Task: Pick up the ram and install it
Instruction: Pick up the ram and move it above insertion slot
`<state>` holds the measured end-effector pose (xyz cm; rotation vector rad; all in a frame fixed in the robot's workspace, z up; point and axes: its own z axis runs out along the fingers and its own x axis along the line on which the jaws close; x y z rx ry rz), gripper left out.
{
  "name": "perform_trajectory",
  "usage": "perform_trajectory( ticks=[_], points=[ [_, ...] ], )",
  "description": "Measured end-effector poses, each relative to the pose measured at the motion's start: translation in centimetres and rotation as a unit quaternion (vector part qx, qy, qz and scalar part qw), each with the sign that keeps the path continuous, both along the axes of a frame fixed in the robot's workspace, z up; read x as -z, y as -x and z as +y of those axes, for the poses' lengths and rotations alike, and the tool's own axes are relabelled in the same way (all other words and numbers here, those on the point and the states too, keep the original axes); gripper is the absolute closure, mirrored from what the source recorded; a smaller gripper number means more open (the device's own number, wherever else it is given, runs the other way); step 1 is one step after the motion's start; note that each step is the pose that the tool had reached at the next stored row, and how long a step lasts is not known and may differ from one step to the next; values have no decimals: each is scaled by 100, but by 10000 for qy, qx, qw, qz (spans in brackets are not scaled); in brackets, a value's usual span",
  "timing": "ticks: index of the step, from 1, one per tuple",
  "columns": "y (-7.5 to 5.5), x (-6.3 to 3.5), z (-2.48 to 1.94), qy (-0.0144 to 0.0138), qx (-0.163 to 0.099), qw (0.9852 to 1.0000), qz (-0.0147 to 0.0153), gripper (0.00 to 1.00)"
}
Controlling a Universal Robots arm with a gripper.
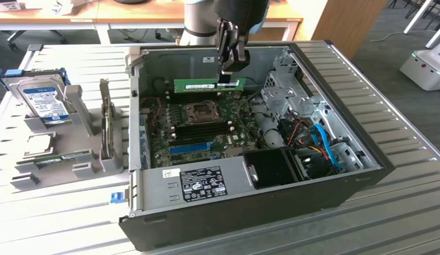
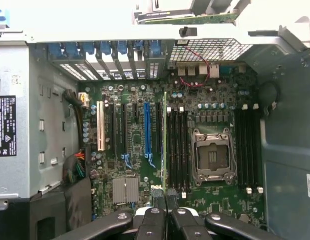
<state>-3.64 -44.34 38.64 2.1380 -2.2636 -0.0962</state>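
- Slatted metal bench (image 1: 390, 212) lies closest, carrying an open computer case (image 1: 333, 196) and, toward the exterior view's left, a grey rack (image 1: 89, 159) holding a hard drive (image 1: 44, 100).
- Inside the case, the green motherboard (image 1: 234, 139) faces up, with black memory slots (image 1: 199, 127) beside its CPU socket (image 1: 202, 110).
- Robot arm (image 1: 241, 10) reaches down into the case.
- Its tool (image 1: 232, 69) is pinched narrow on the ram (image 1: 208, 85), gripping the end toward the exterior view's right. The stick hangs level above the board.
- From the wrist view, the ram appears edge-on, between the black slots and a blue slot (image 2: 147, 130).
- Seating it well probably needs the edge parallel over one empty slot and a straight, even press, since an end grip could tip it.
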Motion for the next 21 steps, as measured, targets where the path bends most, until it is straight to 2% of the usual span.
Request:
perform_trajectory(
  ticks=[5, 10, 15, 21],
  points=[
    [1, 0, 63, 0, 0, 10000, 0, 88],
    [1, 1, 145, 0, 1, 10000, 1, 88],
    [0, 2, 149, 0, 0, 10000, 0, 88],
    [1, 53, 148, 0, 0, 10000, 0, 88]
  ],
)
